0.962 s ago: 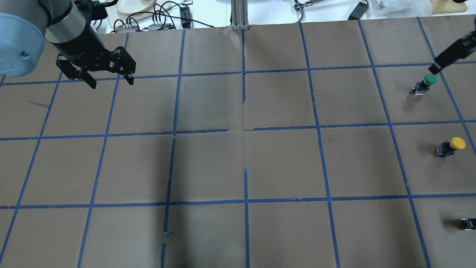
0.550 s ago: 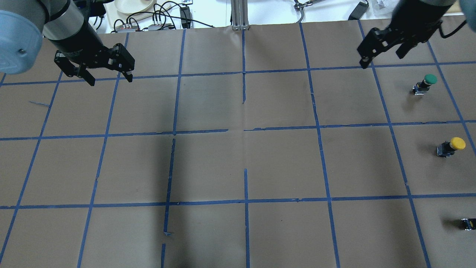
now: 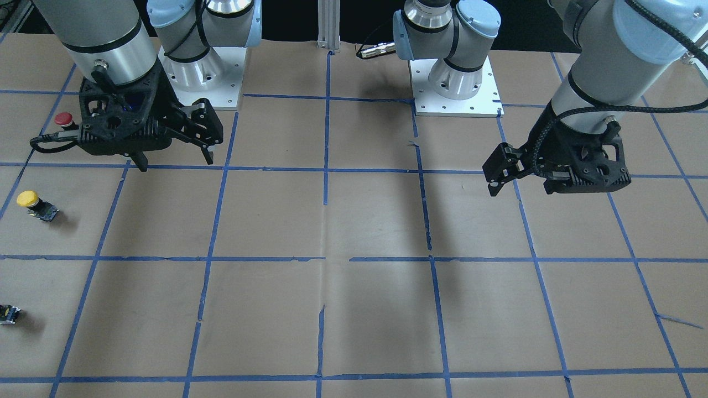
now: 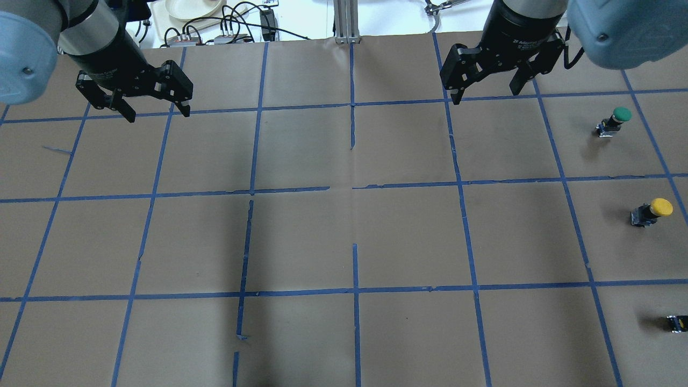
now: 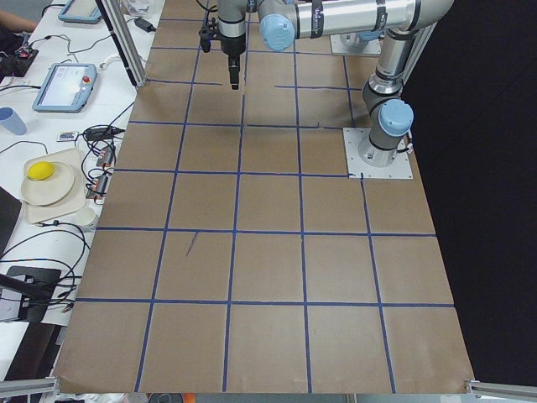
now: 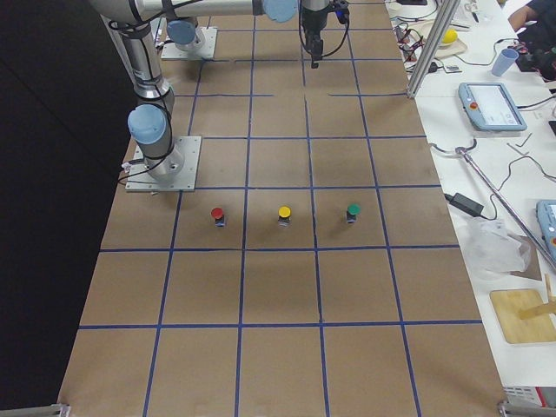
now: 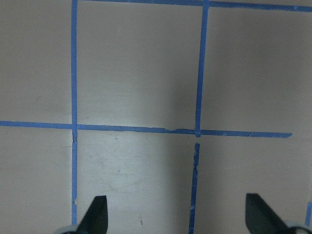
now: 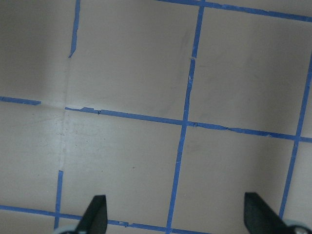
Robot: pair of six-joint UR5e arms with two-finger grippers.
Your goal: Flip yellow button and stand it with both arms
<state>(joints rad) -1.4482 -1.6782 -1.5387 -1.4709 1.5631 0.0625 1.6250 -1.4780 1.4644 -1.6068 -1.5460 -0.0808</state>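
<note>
Yellow btn, blue-grid brn table

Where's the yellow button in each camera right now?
Front-facing: yellow button far left, mid-height.
Overhead: yellow button far right, mid-height.
Exterior right: yellow button near centre.
Exterior left: not in view.
Both wrists: not in view.
Landmark: red button beside it, front-facing and exterior right.

Low on my right arm runs a line of white print. I make out something like "2F Adaptive", and the rest is too small. My left arm bears a fainter line that I cannot read.
</note>
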